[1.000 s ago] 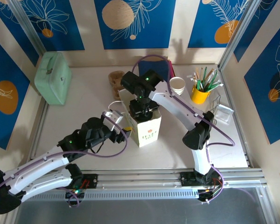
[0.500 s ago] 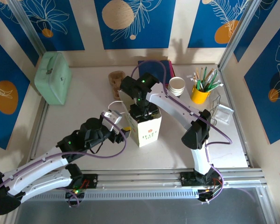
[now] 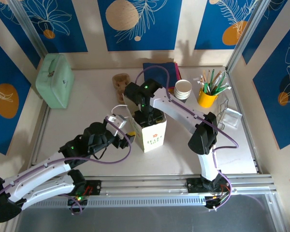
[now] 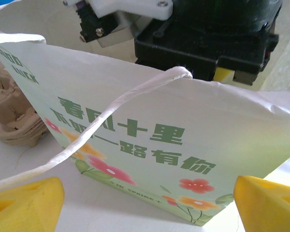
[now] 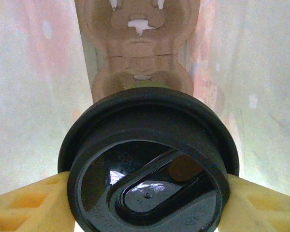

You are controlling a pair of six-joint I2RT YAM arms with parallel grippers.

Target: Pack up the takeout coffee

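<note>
Well, the right claw (image 3: 147, 116) reaches down into the open mouth of the paper bag (image 3: 153, 134), which stands upright on the counter (image 3: 87, 104). In the right wrist view its yellow fingers (image 5: 24, 203) are closed against both sides of the takeout coffee (image 5: 149, 166), gripping it just under the black lid. The cup sits inside the bag, between its pale walls, with a brown pulp tray (image 5: 140, 53) below it at the bag's bottom; whether cup and tray touch I cannot tell. The left claw (image 3: 127, 138) waits just beside the bag's left face, jaws spread wide and holding nothing. Its yellow pads (image 4: 24, 203) frame the bag's printed side, where a white string handle (image 4: 121, 101) droops across. Behind the bag stand a stack of brown trays (image 3: 120, 82) and, to the right, white cups (image 3: 183, 89)
</note>
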